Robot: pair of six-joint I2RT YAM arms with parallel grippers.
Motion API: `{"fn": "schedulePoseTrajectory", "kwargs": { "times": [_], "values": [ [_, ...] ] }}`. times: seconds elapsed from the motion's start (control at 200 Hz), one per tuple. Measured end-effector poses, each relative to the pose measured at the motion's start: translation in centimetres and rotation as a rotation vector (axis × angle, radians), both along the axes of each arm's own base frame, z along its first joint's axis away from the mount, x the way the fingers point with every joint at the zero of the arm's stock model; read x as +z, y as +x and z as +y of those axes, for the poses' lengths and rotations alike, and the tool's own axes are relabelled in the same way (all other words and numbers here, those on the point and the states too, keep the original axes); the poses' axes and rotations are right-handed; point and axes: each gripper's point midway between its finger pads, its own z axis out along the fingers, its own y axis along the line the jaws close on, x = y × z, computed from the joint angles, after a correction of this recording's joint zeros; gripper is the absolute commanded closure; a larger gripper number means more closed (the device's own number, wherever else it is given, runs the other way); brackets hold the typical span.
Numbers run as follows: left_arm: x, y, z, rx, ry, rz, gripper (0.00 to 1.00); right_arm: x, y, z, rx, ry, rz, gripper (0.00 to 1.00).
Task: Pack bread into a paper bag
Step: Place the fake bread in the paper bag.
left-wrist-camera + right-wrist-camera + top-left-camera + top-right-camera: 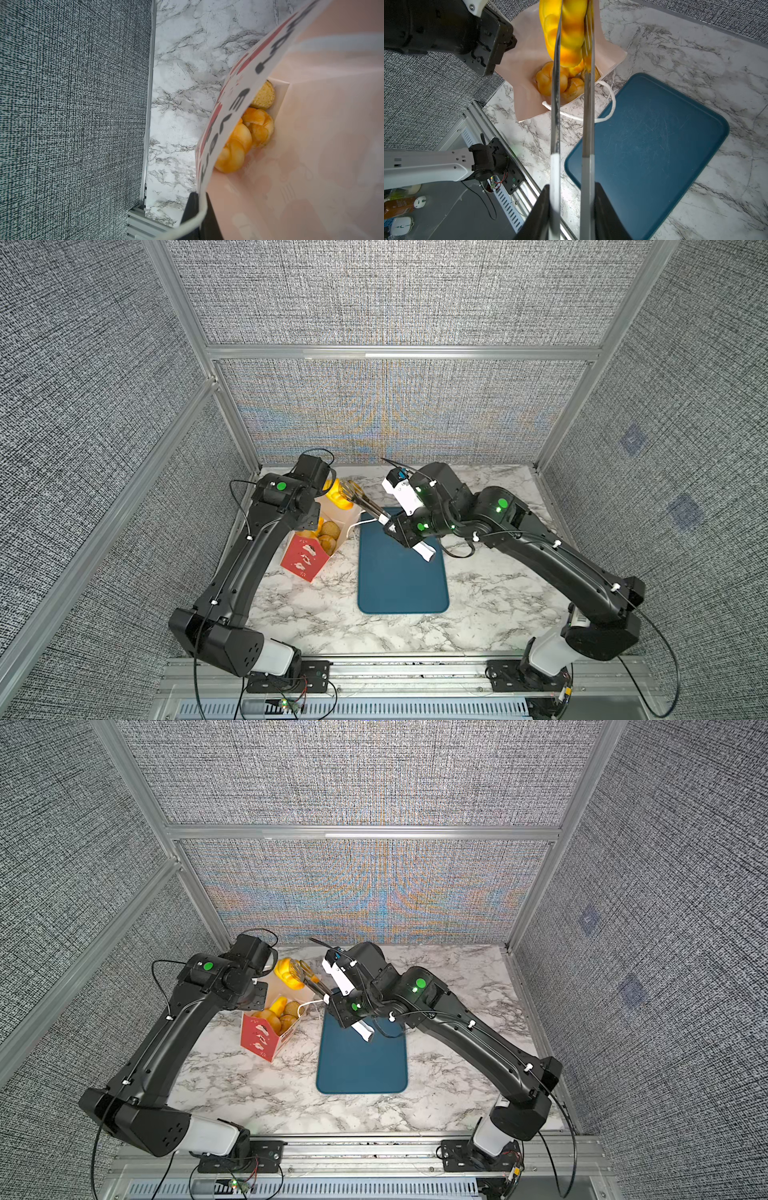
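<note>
The right gripper (574,207) is clamped on the white handle ends of a pair of metal tongs (555,104). In a top view this gripper (392,529) sits over the rear left corner of the blue tray (403,580). The tong blades stand slightly apart, with a twisted roll (566,31) between them. In both top views the twisted roll (338,495) (289,973) is above the rear end of the open mouth of the paper bag (305,560).

The left gripper (199,207) is closed on the top edge of the paper bag's printed wall and holds the mouth open.

The paper bag stands on the marble desk (498,601) toward its rear left corner, just beside the left edge of the tray. Several pieces of bread (234,149) lie at the bottom of the paper bag, touching one another.

One white cord handle (612,104) hangs out over the bag's rim. Its loop reaches the nearest corner of the tray. The tray lies flat at the middle of the desk.
</note>
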Motion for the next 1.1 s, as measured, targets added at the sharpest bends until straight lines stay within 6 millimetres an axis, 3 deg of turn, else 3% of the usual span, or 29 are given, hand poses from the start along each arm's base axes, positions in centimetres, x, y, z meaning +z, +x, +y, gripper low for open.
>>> {"fn": "schedulePoseTrajectory", "kwargs": {
  "times": [1.096],
  "values": [
    [0.15, 0.65, -0.27, -0.001, -0.002, -0.005, 0.98, 0.43, 0.75, -0.25, -0.006, -0.015, -0.008, 0.55]
  ]
}}
